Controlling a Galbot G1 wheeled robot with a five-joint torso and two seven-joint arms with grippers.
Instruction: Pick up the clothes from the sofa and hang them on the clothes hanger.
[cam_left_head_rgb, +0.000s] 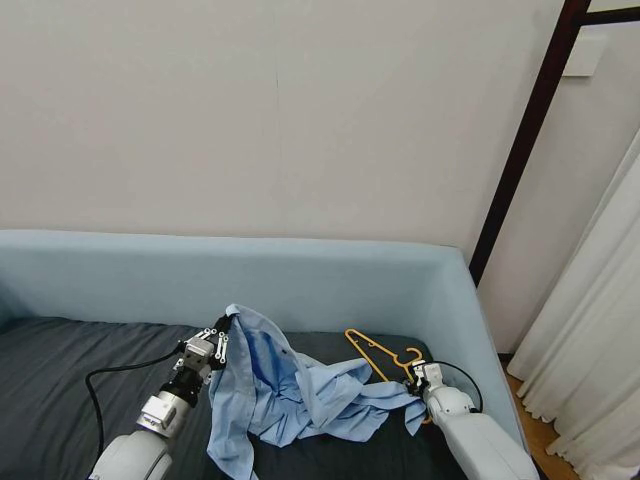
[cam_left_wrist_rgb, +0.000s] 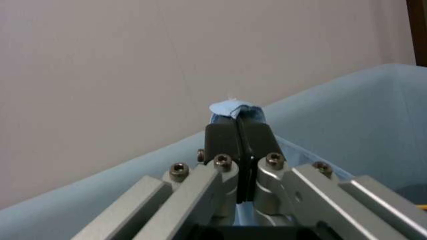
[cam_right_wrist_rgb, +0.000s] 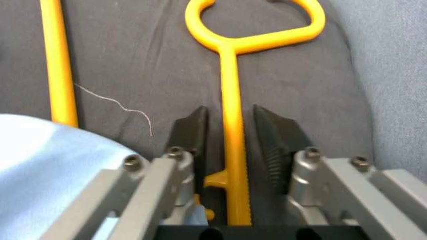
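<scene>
A light blue shirt (cam_left_head_rgb: 275, 390) lies crumpled on the sofa's dark seat. My left gripper (cam_left_head_rgb: 222, 334) is shut on a fold of it and holds that part raised above the seat. In the left wrist view a tuft of the blue shirt (cam_left_wrist_rgb: 232, 108) pokes out past the closed fingertips of the left gripper (cam_left_wrist_rgb: 238, 137). An orange hanger (cam_left_head_rgb: 372, 350) lies on the seat to the right of the shirt. My right gripper (cam_left_head_rgb: 414, 376) is at its hook end. In the right wrist view the right gripper (cam_right_wrist_rgb: 230, 131) is open, its fingers straddling the hanger's stem (cam_right_wrist_rgb: 229, 95) with small gaps on both sides.
The sofa's pale blue backrest (cam_left_head_rgb: 300, 275) and right armrest (cam_left_head_rgb: 470, 330) wall in the dark seat cushion (cam_left_head_rgb: 60, 370). A black cable (cam_left_head_rgb: 110, 375) loops by my left arm. A dark slanted pole (cam_left_head_rgb: 525, 135) and white curtains (cam_left_head_rgb: 590, 330) stand to the right.
</scene>
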